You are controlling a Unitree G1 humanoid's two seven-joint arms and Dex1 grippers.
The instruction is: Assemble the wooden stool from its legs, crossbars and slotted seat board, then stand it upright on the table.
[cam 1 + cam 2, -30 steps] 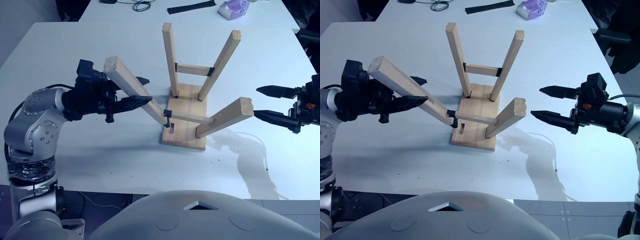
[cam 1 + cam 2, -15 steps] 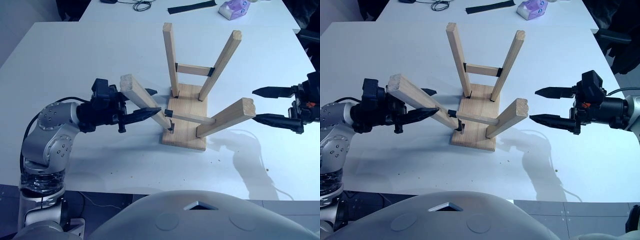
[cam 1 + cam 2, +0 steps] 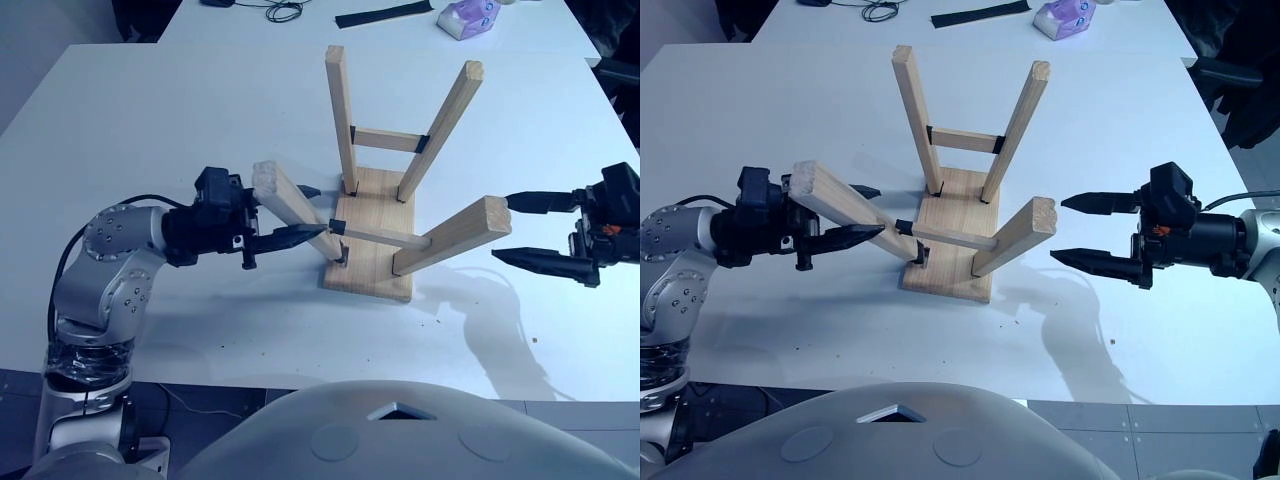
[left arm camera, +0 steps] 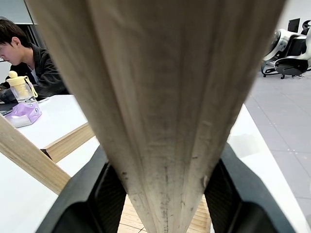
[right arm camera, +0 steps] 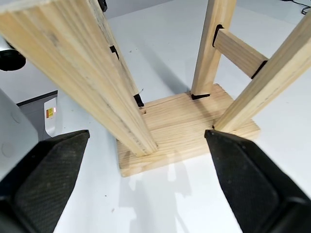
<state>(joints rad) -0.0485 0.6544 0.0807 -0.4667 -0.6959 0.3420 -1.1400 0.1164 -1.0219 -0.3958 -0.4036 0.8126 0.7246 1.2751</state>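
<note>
The left gripper clamps the tilted near-left leg above the slotted seat board on the table, the leg's foot hard to make out, while the right gripper gapes just beside the near-right leg.

Wood stool inverted, front legs splayed.
</note>
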